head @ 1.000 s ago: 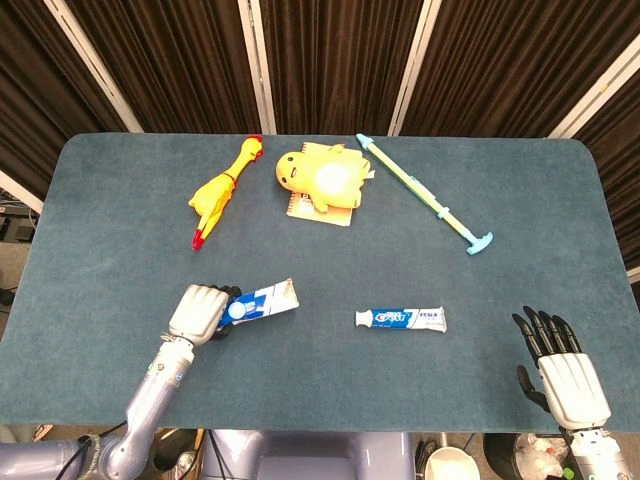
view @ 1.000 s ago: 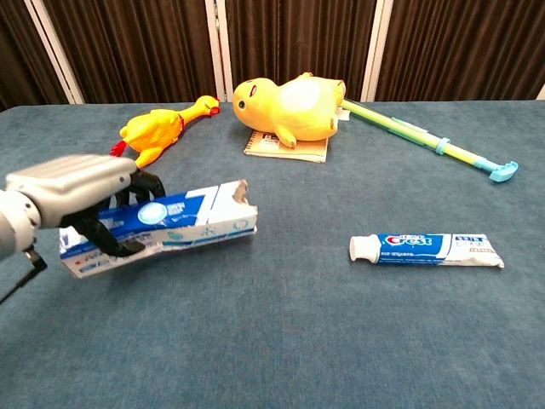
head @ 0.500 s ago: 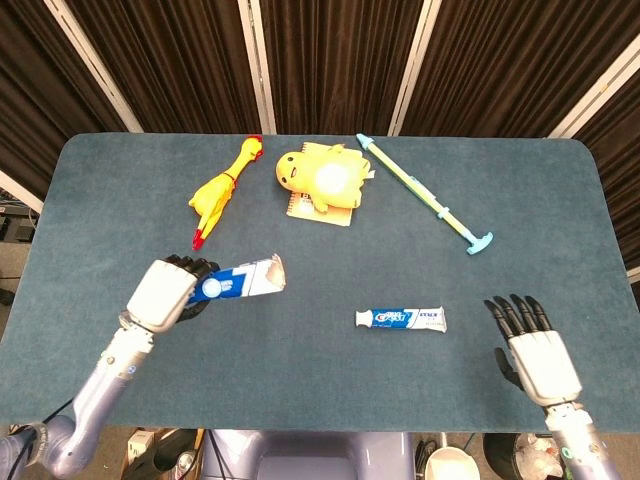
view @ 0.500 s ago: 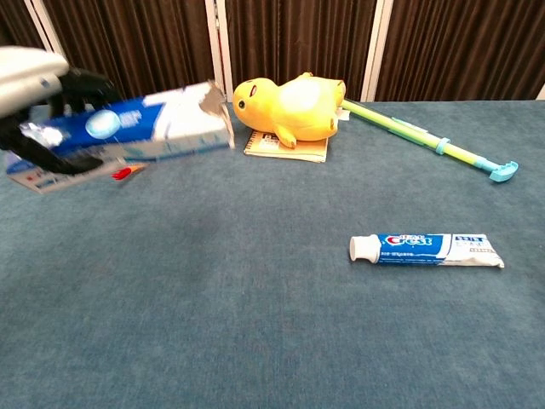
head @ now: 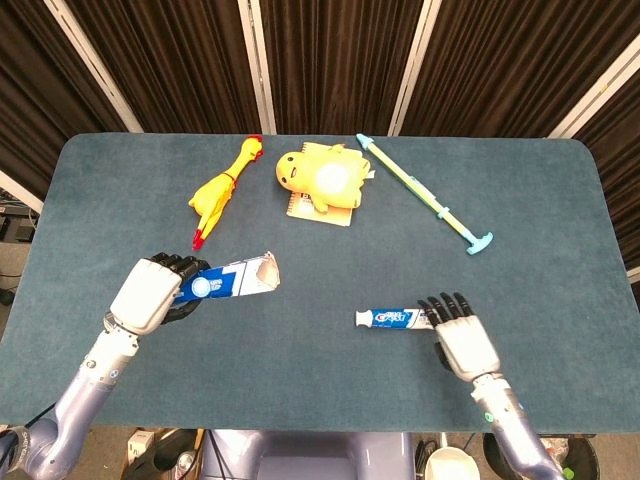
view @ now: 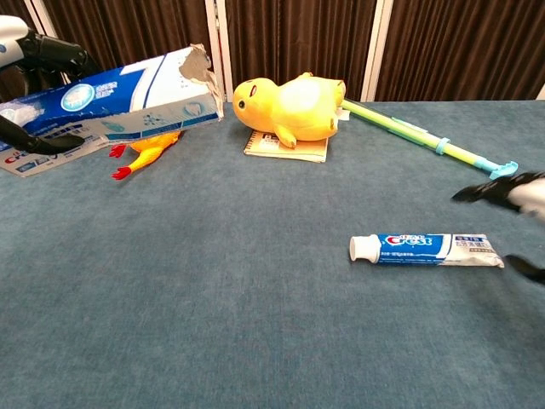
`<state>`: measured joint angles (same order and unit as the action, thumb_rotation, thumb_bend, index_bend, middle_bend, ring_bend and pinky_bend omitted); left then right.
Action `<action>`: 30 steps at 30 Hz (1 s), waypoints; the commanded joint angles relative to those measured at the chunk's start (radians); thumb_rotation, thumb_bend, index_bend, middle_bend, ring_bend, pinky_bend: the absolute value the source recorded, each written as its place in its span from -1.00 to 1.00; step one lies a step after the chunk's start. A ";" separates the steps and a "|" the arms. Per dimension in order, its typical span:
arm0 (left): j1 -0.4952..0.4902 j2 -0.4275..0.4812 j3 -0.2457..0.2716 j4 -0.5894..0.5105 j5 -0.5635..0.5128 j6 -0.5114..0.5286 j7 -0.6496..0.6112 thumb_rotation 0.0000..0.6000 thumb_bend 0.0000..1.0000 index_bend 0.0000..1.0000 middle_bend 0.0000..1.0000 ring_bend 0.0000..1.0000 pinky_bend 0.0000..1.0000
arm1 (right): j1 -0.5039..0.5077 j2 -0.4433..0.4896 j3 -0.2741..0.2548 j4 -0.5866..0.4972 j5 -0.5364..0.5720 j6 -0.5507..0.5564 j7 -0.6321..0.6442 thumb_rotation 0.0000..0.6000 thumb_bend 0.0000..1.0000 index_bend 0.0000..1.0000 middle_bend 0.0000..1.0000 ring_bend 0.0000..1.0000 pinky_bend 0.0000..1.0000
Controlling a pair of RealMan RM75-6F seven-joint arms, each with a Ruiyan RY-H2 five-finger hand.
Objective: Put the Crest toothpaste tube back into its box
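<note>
My left hand (head: pixel 150 293) grips the blue and white Crest box (head: pixel 232 280) and holds it raised above the table. The box's torn open end points right, seen in the chest view as the box (view: pixel 119 89) at upper left with my left hand (view: pixel 38 55) around its rear. The Crest toothpaste tube (head: pixel 398 319) lies flat on the table with its white cap to the left, also clear in the chest view as the tube (view: pixel 426 250). My right hand (head: pixel 462 340) hovers with fingers spread over the tube's right end; its fingers (view: pixel 502 189) show at the chest view's right edge.
At the back of the blue table (head: pixel 320 400) lie a yellow rubber chicken (head: pixel 222 188), a yellow plush duck (head: pixel 322 177) on a small notebook (head: pixel 320 212), and a long green and blue toothbrush-like stick (head: pixel 425 195).
My right hand has moved left and forward from the table's right front corner to the tube's right end. My left hand lifted the box off the table and holds it higher.
</note>
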<state>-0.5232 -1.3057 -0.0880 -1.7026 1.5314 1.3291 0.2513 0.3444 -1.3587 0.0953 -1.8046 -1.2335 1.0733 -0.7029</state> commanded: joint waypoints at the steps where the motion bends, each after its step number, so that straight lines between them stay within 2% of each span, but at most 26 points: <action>1: 0.004 0.007 -0.004 0.000 -0.003 -0.001 -0.013 1.00 -0.15 -0.21 0.07 0.02 0.08 | 0.044 -0.072 0.014 0.061 0.075 -0.026 -0.059 1.00 -0.02 -0.78 -0.71 -0.83 -0.84; 13: 0.007 0.008 -0.017 0.009 -0.011 -0.014 -0.046 1.00 -0.16 -0.21 0.07 0.02 0.08 | 0.085 -0.130 0.015 0.175 0.139 -0.017 -0.035 1.00 -0.02 -0.69 -0.70 -0.82 -0.84; 16: 0.008 0.007 -0.018 0.010 -0.012 -0.017 -0.047 1.00 -0.16 -0.21 0.07 0.02 0.09 | 0.088 -0.131 0.007 0.189 0.152 -0.016 -0.032 1.00 -0.02 -0.63 -0.63 -0.76 -0.83; 22: 0.011 0.002 -0.022 0.012 -0.011 -0.016 -0.048 1.00 -0.15 -0.22 0.07 0.02 0.09 | 0.090 -0.152 0.000 0.231 0.157 0.003 -0.010 1.00 -0.02 -0.40 -0.41 -0.55 -0.63; 25: 0.012 0.002 -0.024 0.012 -0.014 -0.018 -0.050 1.00 -0.16 -0.22 0.07 0.02 0.08 | 0.091 -0.159 -0.004 0.247 0.145 0.013 0.000 1.00 -0.02 -0.02 -0.09 -0.23 -0.28; 27: 0.012 0.002 -0.025 0.013 -0.015 -0.019 -0.055 1.00 -0.16 -0.22 0.07 0.02 0.08 | 0.088 -0.167 -0.008 0.259 0.127 0.025 0.023 1.00 -0.02 0.35 0.24 0.11 0.09; 30: 0.013 0.000 -0.026 0.013 -0.014 -0.020 -0.062 1.00 -0.16 -0.21 0.07 0.02 0.09 | 0.088 -0.161 -0.018 0.255 0.091 0.031 0.056 1.00 -0.02 0.65 0.49 0.36 0.36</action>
<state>-0.5105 -1.3051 -0.1140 -1.6892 1.5174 1.3093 0.1910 0.4326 -1.5226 0.0838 -1.5473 -1.1190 1.0971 -0.6632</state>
